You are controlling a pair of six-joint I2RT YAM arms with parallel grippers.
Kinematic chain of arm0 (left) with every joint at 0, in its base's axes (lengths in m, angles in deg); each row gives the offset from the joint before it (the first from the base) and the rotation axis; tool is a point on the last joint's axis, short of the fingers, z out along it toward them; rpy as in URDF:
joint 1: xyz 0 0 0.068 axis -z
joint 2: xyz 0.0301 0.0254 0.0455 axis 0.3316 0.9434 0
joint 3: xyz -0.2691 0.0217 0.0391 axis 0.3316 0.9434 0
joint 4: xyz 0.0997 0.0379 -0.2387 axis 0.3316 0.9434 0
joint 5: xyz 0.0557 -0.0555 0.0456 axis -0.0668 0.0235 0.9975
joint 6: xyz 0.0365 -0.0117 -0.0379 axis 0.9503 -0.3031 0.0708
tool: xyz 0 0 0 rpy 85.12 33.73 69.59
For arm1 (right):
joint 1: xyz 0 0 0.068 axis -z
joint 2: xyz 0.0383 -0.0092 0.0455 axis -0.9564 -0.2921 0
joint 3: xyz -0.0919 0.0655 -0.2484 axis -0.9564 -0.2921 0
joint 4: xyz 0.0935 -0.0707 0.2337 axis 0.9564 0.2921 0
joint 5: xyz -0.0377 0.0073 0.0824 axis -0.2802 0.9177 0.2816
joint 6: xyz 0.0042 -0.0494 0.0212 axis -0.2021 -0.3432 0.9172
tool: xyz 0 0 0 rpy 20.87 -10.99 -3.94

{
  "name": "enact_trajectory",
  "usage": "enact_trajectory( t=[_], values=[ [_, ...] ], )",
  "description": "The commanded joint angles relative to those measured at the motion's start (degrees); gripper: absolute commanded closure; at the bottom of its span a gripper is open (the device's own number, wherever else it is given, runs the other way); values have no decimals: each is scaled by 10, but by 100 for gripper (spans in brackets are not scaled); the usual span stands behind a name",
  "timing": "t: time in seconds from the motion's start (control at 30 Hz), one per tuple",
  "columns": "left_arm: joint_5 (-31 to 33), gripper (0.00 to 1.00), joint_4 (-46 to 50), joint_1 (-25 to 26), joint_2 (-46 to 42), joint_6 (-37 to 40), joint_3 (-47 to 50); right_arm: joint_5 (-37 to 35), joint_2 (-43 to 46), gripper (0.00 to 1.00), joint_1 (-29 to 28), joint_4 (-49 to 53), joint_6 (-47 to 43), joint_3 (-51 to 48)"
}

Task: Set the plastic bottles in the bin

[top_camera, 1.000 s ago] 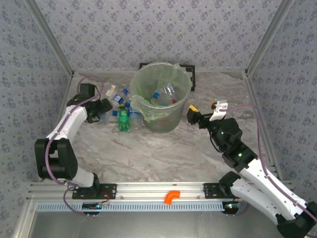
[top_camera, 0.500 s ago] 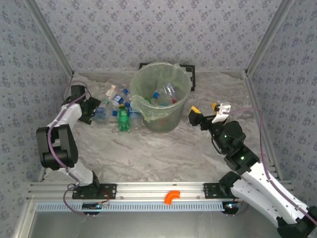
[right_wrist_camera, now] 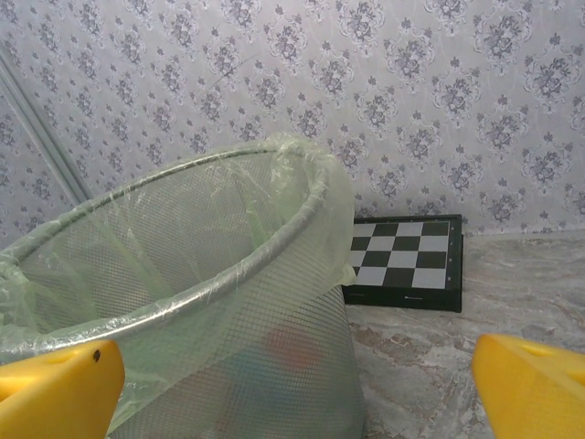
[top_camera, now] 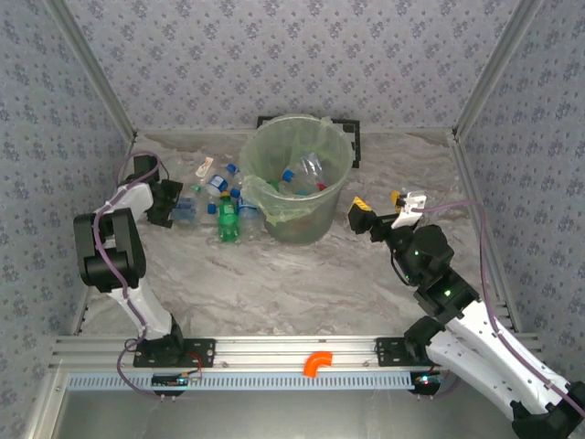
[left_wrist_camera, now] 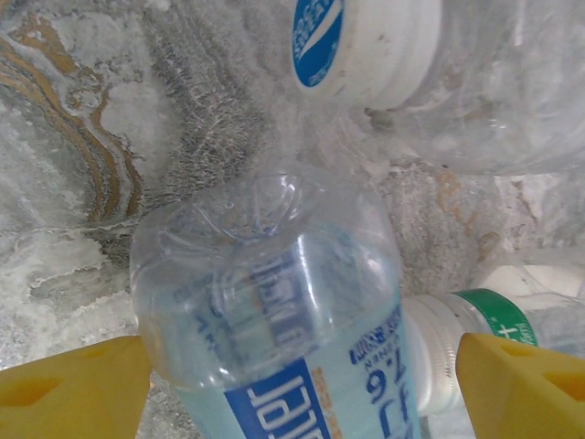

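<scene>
Task partly done: several bottles (top_camera: pixel 306 174) lie inside the bin (top_camera: pixel 302 227); a cluster (top_camera: pixel 224 206) of others lies on the bench (top_camera: pixel 320 274) just left of it, not yet moved. Left hand (top_camera: pixel 176 208) sits at that cluster, fingers (left_wrist_camera: pixel 73 389) wide apart astride a clear blue-labelled bottle (left_wrist_camera: pixel 274 311), not clamped on it. Right hand (top_camera: pixel 358 216) — wide open, empty — faces the bin from the right, well apart from any bottle.
</scene>
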Motion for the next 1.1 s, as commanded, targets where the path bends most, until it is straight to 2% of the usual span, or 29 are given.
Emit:
enact_trajectory(
  t=[0.0, 0.1, 0.27, 0.43, 0.53, 0.6, 0.67, 0.83, 1.07],
  values=[
    [14, 14, 1, -2, 9, -5, -21, -1, 7, 0, 4, -8, 7, -2],
    [6, 15, 10, -2, 27, 3, -30, -1, 6, 0, 4, -10, 8, -4],
    [-3, 24, -6, -1, 33, 7, -23, -1, 6, 0, 6, -10, 8, -4],
    [1, 17, -1, -2, 38, 19, -26, 2, 6, 0, 7, -10, 8, -2],
    [2, 23, -2, -2, 40, 22, -25, 2, 8, 1, 7, -7, 8, -2],
    [2, 31, 1, -2, 43, 24, -27, 1, 10, 1, 7, -7, 8, -2],
    [2, 33, 5, -2, 39, 24, -24, 0, 12, 1, 7, -6, 8, -2],
    [3, 41, 3, -2, 4, 20, -3, 1, 15, 1, 7, -8, 7, -2],
    [9, 41, 12, 1, -86, 25, 34, 4, 19, 1, 7, -8, 9, -4]
  ],
)
